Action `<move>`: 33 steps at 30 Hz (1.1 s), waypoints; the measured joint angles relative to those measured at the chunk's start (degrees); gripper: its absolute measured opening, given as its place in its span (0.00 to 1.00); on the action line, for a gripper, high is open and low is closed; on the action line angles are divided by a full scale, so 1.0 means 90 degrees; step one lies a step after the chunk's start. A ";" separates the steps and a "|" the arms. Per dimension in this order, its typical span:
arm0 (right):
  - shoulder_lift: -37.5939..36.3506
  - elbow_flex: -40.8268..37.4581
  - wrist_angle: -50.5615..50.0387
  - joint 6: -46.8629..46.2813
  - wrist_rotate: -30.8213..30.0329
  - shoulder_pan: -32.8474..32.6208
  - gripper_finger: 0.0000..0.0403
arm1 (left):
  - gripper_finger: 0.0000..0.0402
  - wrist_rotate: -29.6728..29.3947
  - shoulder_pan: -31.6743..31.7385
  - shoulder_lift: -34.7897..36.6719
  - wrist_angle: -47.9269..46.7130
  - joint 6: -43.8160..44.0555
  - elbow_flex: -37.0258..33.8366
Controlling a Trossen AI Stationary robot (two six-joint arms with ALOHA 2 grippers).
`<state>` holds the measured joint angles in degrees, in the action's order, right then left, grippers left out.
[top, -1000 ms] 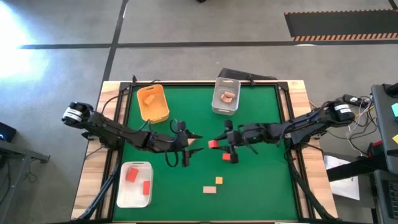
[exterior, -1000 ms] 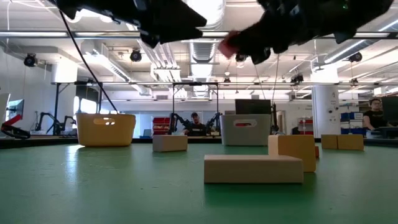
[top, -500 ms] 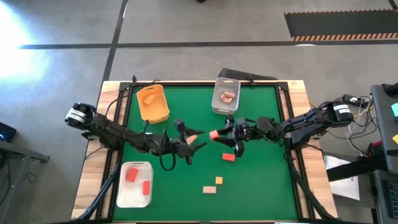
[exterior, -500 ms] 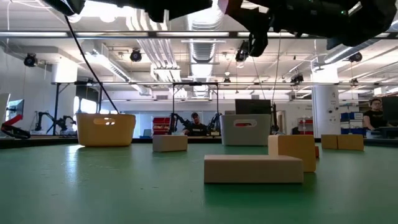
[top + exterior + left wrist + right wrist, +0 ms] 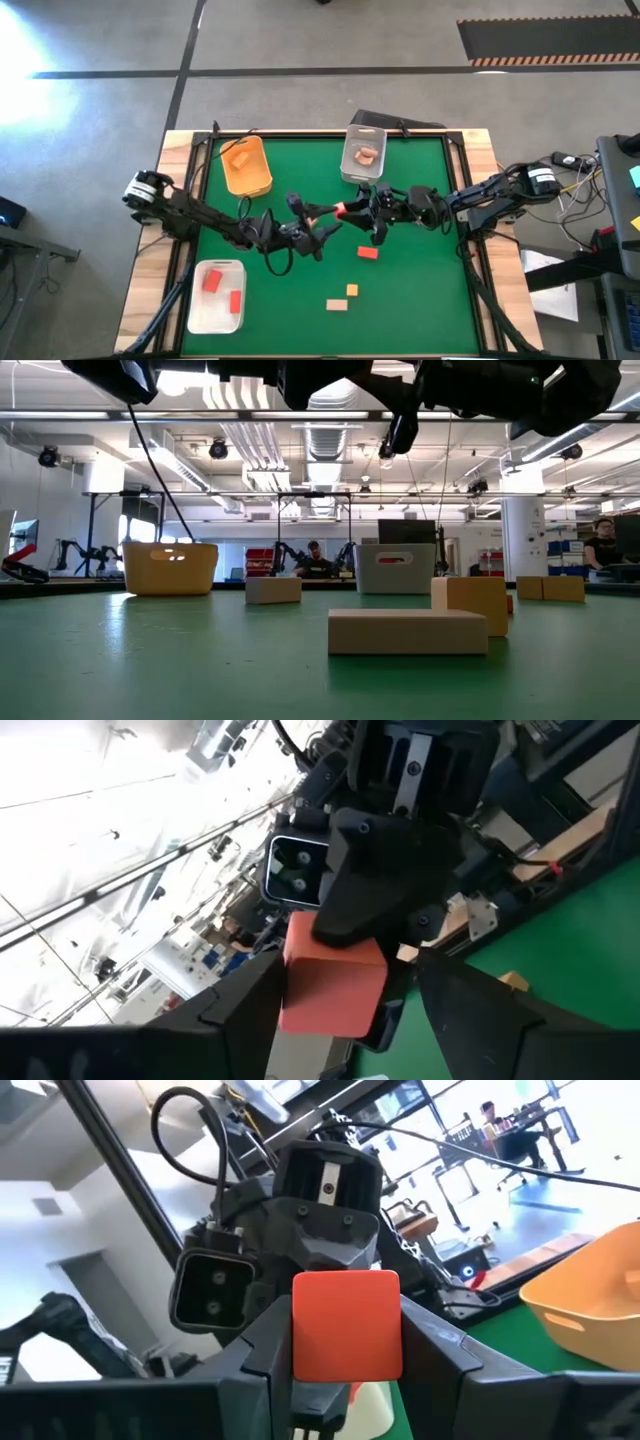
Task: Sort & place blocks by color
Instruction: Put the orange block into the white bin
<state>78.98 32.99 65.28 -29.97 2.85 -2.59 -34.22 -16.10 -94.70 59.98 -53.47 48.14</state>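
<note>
Above the table's middle, my right gripper (image 5: 352,209) is shut on a red block (image 5: 344,210). Facing it from the left, my left gripper (image 5: 325,217) is open. In the left wrist view its fingers (image 5: 245,1015) stand on either side of the red block (image 5: 330,980); whether they touch it, I cannot tell. On the mat lie another red block (image 5: 367,253), a yellow-orange block (image 5: 352,290) and a tan block (image 5: 337,304), each flat on a face. The low view shows a further tan block (image 5: 273,590) farther back. My right gripper pinches the red block by two opposite side faces (image 5: 345,1325), one finger (image 5: 262,1355) on each. The fingers lie about level and come from the table's right. The block is lifted clear of the mat, its free end pointing toward my left gripper.
An orange bin (image 5: 246,165) with a yellow-orange block stands far left. A clear bin (image 5: 363,155) with tan blocks stands at the far middle. A white bin (image 5: 217,297) with two red blocks sits near left. Green mat shows open on the right and near side.
My right gripper has carried the red block up and toward the far edge, leaving the other red block on the mat. My left gripper has risen, moved right and turned level to face it, its open fingers closing in around the held block.
</note>
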 joint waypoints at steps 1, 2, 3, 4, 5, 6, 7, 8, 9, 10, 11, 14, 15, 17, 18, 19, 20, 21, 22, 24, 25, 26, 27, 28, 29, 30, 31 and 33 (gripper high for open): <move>0.0000 0.0003 -0.0003 -0.0024 -0.0026 0.0000 0.29 | 0.53 0.0000 0.0002 0.0000 0.0000 0.0000 0.0007; 0.0000 0.0003 -0.0007 -0.0057 -0.0102 0.0000 0.29 | 0.53 0.0000 0.0012 0.0000 -0.0001 0.0000 0.0024; 0.0000 0.0003 -0.0014 -0.0076 -0.0169 -0.0002 0.29 | 0.53 -0.0001 0.0021 0.0000 -0.0003 0.0000 0.0039; 0.0000 0.0003 -0.0022 -0.0094 -0.0226 -0.0001 0.29 | 0.53 -0.0001 0.0040 0.0000 -0.0008 0.0000 0.0057; 0.0000 0.0003 -0.0024 -0.0108 -0.0283 0.0000 0.29 | 0.53 0.0002 0.0053 0.0000 -0.0001 0.0000 0.0088; 0.0012 0.0003 -0.0021 -0.0109 -0.0327 0.0000 0.29 | 0.53 0.0002 0.0065 0.0000 0.0001 0.0000 0.0106; 0.0027 0.0003 -0.0015 -0.0110 -0.0340 0.0000 0.29 | 0.53 0.0000 0.0073 0.0000 0.0002 0.0000 0.0118; 0.0032 0.0003 -0.0028 -0.0112 -0.0345 0.0000 0.29 | 0.53 0.0000 0.0076 0.0000 -0.0002 0.0000 0.0136; 0.0036 0.0003 -0.0050 -0.0112 -0.0347 0.0000 0.29 | 0.52 -0.0001 0.0083 0.0000 -0.0004 0.0000 0.0139; 0.0052 0.0003 -0.0057 -0.0112 -0.0347 0.0000 0.29 | 0.52 -0.0007 0.0083 0.0000 -0.0004 0.0002 0.0139; 0.0072 0.0003 -0.0030 -0.0112 -0.0347 0.0000 0.29 | 0.51 -0.0005 0.0080 0.0000 -0.0004 0.0002 0.0139; 0.0073 0.0003 -0.0073 -0.0116 -0.0374 0.0000 0.29 | 0.45 -0.0005 0.0080 0.0000 -0.0014 0.0003 0.0136; 0.0073 0.0003 -0.0073 -0.0112 -0.0389 0.0000 0.29 | 0.43 -0.0005 0.0080 0.0000 -0.0014 0.0005 0.0136; 0.0073 0.0000 -0.0073 -0.0110 -0.0448 0.0000 0.29 | 0.38 -0.0005 0.0080 0.0000 -0.0020 0.0005 0.0136; 0.0073 -0.0002 -0.0089 -0.0110 -0.0485 0.0000 0.29 | 0.36 -0.0007 0.0080 0.0000 -0.0038 0.0011 0.0134; 0.0080 -0.0004 -0.0118 -0.0110 -0.0491 0.0000 0.29 | 0.33 -0.0020 0.0080 0.0000 -0.0059 0.0017 0.0132; 0.0094 -0.0005 -0.0117 -0.0110 -0.0489 0.0002 0.29 | 0.31 -0.0040 0.0080 0.0000 -0.0063 0.0020 0.0126; 0.0097 -0.0006 -0.0122 -0.0110 -0.0488 0.0002 0.29 | 0.28 -0.0054 0.0080 0.0000 -0.0064 0.0019 0.0124; 0.0097 -0.0007 -0.0139 -0.0114 -0.0492 0.0002 0.29 | 0.26 -0.0063 0.0080 0.0000 -0.0065 0.0017 0.0122; 0.0097 -0.0007 -0.0184 -0.0119 -0.0532 0.0002 0.29 | 0.22 -0.0061 0.0070 0.0000 -0.0072 0.0015 0.0117; 0.0097 -0.0010 -0.0198 -0.0123 -0.0608 0.0002 0.29 | 0.20 -0.0054 0.0072 0.0000 -0.0082 0.0019 0.0117; 0.0097 -0.0012 -0.0194 -0.0109 -0.0645 0.0005 0.29 | 0.18 -0.0071 0.0074 0.0000 -0.0073 0.0031 0.0117; 0.0097 -0.0014 -0.0204 -0.0105 -0.0658 0.0014 0.29 | 0.17 -0.0077 0.0080 0.0000 -0.0087 0.0042 0.0114; 0.0097 -0.0014 -0.0204 -0.0107 -0.0665 0.0023 0.30 | 0.16 -0.0075 0.0080 0.0000 -0.0086 0.0052 0.0114; 0.0097 -0.0014 -0.0207 -0.0105 -0.0665 0.0027 0.31 | 0.15 -0.0076 0.0080 0.0000 -0.0108 0.0063 0.0114; 0.0097 -0.0017 -0.0215 -0.0105 -0.0668 0.0027 0.31 | 0.14 -0.0092 0.0080 0.0000 -0.0135 0.0063 0.0114; 0.0097 -0.0017 -0.0234 -0.0104 -0.0664 0.0027 0.31 | 0.13 -0.0097 0.0080 0.0000 -0.0191 0.0063 0.0114; 0.0102 -0.0022 -0.0251 -0.0098 -0.0665 0.0029 0.30 | 0.13 -0.0106 0.0073 0.0002 -0.0241 0.0063 0.0114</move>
<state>79.90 32.80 63.02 -30.86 -3.13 -2.33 -35.17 -15.44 -94.67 57.82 -52.90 49.17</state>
